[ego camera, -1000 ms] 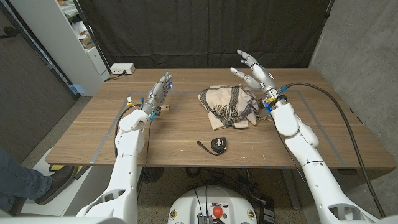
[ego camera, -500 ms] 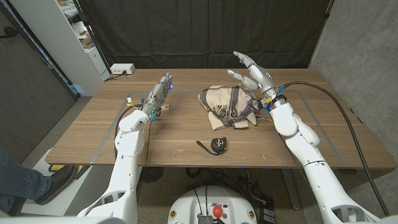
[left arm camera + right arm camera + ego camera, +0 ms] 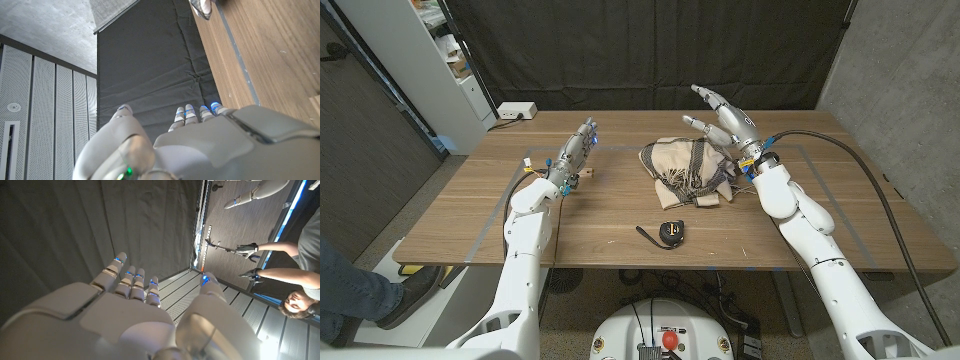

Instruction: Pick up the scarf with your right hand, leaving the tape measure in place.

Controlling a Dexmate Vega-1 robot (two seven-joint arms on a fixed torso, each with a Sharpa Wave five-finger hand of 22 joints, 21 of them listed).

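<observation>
A beige scarf [image 3: 684, 168] with dark stripes and fringes lies crumpled at the middle of the wooden table [image 3: 610, 228]. In front of it sits a black and yellow tape measure [image 3: 669, 233] with a short strap out to its left. My right hand [image 3: 726, 120] hovers over the scarf's right far edge, raised, fingers spread, holding nothing. From its wrist camera the right hand [image 3: 145, 315] is seen with fingers apart against a dark curtain. My left hand [image 3: 576, 150] stays at the table's left, fingers straight, with nothing in it; the left hand [image 3: 200, 140] also appears in its wrist view.
A white power strip [image 3: 516, 110] lies at the far left corner. A white shelf unit [image 3: 440, 60] stands left of the table, and a black curtain hangs behind it. A person [image 3: 292, 275] with arms stretched out shows in the right wrist view. A shoe [image 3: 405, 295] is at the lower left.
My right hand has moved slightly left, closer over the scarf. The left hand, scarf and tape measure have not moved.
</observation>
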